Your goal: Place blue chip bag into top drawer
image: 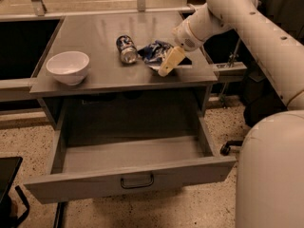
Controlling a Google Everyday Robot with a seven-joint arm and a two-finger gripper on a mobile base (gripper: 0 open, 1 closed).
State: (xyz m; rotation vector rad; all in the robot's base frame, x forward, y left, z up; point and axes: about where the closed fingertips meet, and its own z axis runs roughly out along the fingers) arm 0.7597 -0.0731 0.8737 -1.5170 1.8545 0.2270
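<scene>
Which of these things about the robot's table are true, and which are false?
The top drawer is pulled open. True.
The blue chip bag lies inside the drawer. False: it lies on the tabletop beside the soda can.
The gripper hangs over the tabletop beside the bag. True.
The white bowl is upside down. False: it stands upright.
The soda can lies on its side. True.
</scene>
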